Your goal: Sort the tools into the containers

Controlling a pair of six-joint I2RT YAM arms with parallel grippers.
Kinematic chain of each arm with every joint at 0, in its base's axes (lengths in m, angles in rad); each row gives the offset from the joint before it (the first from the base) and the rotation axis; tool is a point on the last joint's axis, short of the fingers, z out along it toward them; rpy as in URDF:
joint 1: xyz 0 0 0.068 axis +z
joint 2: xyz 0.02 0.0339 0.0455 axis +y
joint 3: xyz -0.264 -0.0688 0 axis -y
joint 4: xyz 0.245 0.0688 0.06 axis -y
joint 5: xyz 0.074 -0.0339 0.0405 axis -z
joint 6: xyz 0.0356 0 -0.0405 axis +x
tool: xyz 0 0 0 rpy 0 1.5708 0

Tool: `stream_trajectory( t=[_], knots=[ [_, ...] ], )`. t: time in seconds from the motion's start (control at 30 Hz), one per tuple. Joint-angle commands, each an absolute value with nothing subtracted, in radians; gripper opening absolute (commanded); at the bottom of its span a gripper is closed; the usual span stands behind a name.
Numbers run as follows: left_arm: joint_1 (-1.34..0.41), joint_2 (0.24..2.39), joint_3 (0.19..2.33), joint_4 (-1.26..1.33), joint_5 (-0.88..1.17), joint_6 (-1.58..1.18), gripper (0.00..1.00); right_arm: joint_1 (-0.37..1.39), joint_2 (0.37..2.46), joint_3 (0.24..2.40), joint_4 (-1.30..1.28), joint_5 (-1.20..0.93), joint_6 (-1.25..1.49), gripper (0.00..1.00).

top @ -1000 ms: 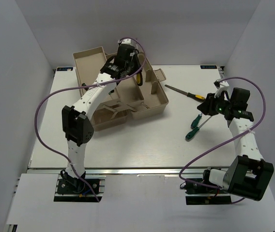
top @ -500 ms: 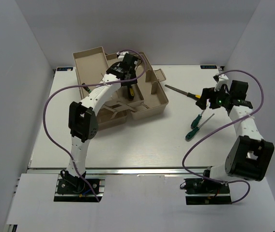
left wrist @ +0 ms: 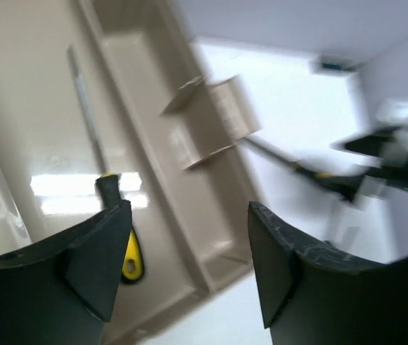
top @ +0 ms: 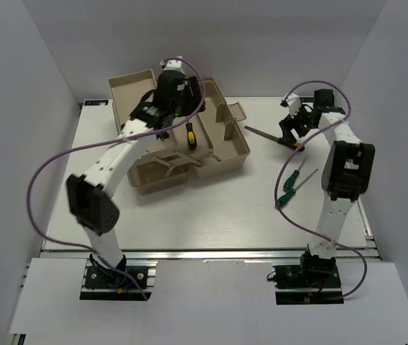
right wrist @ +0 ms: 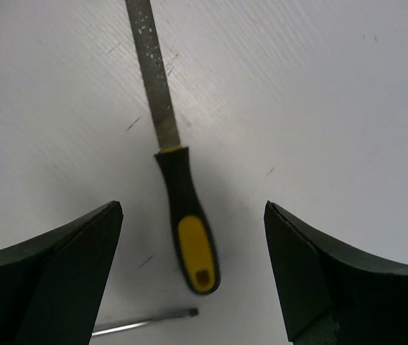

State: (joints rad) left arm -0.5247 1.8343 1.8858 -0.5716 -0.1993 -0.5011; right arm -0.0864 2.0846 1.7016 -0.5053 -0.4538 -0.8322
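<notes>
The beige toolbox stands open at the table's back left. A yellow-and-black screwdriver lies loose in its long tray; its handle shows beside my left fingers. My left gripper hovers open above that tray, holding nothing. To the right, on the table, lies a file with a black-and-yellow handle. My right gripper hangs open above the handle, one finger on each side. Two green-handled screwdrivers lie nearer the front.
A fold-out tier sticks out from the toolbox's near side and a shallow tray from its back left. A screwdriver tip lies just in front of the file's handle. Grey walls close in the table's left, right and back.
My left gripper opened and let the yellow-and-black screwdriver drop into the toolbox tray. My right gripper opened and swung from the green screwdrivers to over the file.
</notes>
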Motion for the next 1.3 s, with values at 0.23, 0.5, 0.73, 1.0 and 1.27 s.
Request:
stream_trajectory(
  t=[0.23, 0.5, 0.73, 1.0, 1.27],
  knots=[
    [-0.523, 1.401, 1.576, -0.362, -0.141, -0.48, 0.82, -0.014, 2.307, 1.961, -0.752, -0.393, -1.092, 0.76],
    [-0.523, 1.243, 1.39, -0.383, -0.181, -0.538, 0.79, -0.02, 2.319, 1.881, -0.761, -0.336, -1.085, 0.51],
    [-0.523, 1.157, 1.252, -0.342, -0.155, -0.62, 0.77, -0.046, 2.332, 1.879, -0.842, -0.347, -1.083, 0.0],
    [-0.523, 1.108, 1.16, -0.293, -0.114, -0.653, 0.77, -0.103, 2.153, 1.948, -0.666, -0.625, -0.495, 0.0],
    [-0.523, 1.092, 1.123, -0.265, -0.081, -0.64, 0.79, -0.002, 1.814, 1.671, -0.278, -0.718, -0.079, 0.0]
  ],
)
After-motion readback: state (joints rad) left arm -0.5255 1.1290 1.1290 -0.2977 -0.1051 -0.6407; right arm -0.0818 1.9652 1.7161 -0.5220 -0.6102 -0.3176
